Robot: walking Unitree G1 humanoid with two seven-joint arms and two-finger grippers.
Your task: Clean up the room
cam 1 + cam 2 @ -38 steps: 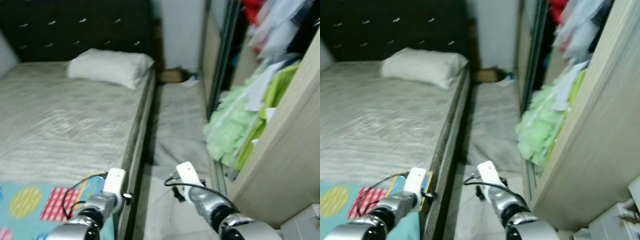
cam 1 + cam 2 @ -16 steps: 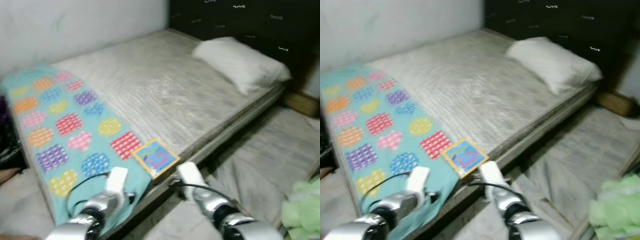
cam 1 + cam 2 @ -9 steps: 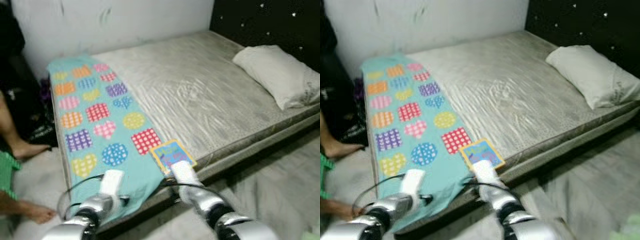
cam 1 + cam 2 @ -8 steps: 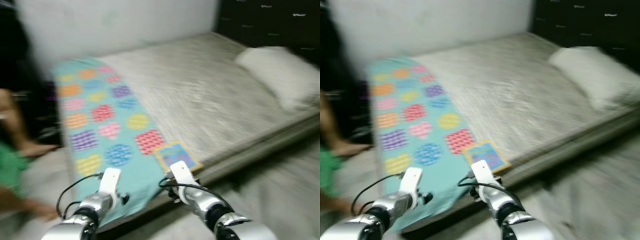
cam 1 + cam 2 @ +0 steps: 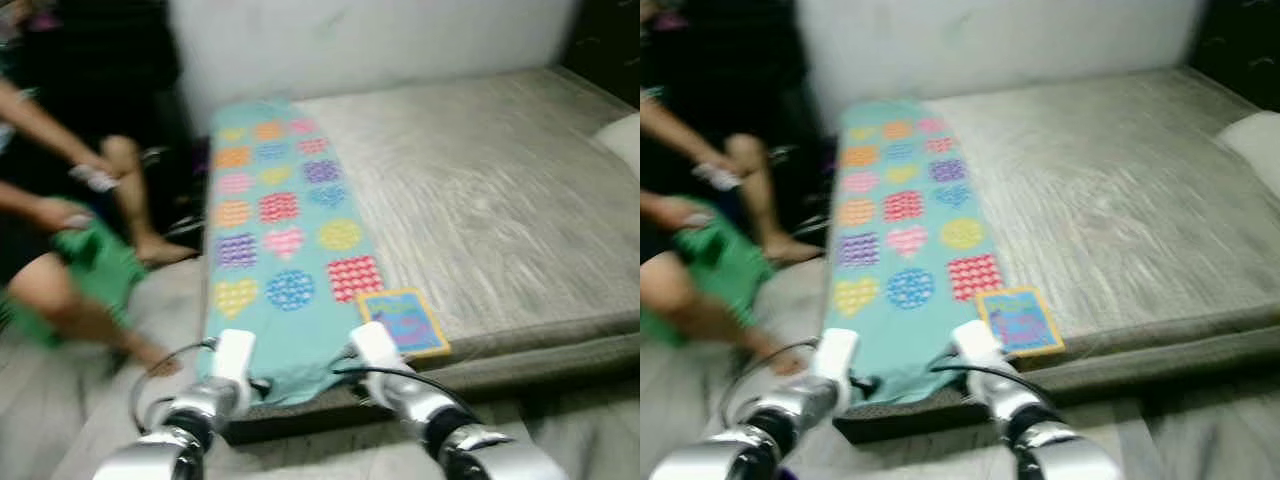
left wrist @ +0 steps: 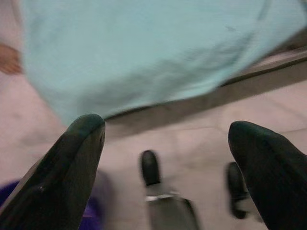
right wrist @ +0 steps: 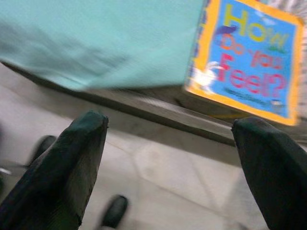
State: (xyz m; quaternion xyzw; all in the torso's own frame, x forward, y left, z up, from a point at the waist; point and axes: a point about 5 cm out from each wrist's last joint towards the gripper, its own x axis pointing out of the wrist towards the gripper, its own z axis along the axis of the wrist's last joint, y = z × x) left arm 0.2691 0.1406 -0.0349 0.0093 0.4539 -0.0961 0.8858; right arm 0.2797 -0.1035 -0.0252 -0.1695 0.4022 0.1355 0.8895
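A teal blanket (image 5: 280,240) with coloured hearts and dots lies along the foot of the grey mattress (image 5: 500,200) and hangs over its near edge. A blue and yellow children's book (image 5: 403,322) rests on the mattress edge next to the blanket; the right wrist view shows its cover (image 7: 249,62). My left gripper (image 6: 168,158) is open above the floor, in front of the hanging blanket (image 6: 144,52). My right gripper (image 7: 177,163) is open too, low before the bed edge, just short of the book.
A person (image 5: 70,230) sits on a green stool to the left of the bed, holding something white. A white pillow (image 5: 625,135) lies at the far right. The grey wall (image 5: 350,45) stands behind the bed. Pale floor tiles (image 6: 192,143) lie below the grippers.
The camera has swung left: the bed and pillow slide right in the picture and the sitting person comes into view. Both arms stay held out low in front.
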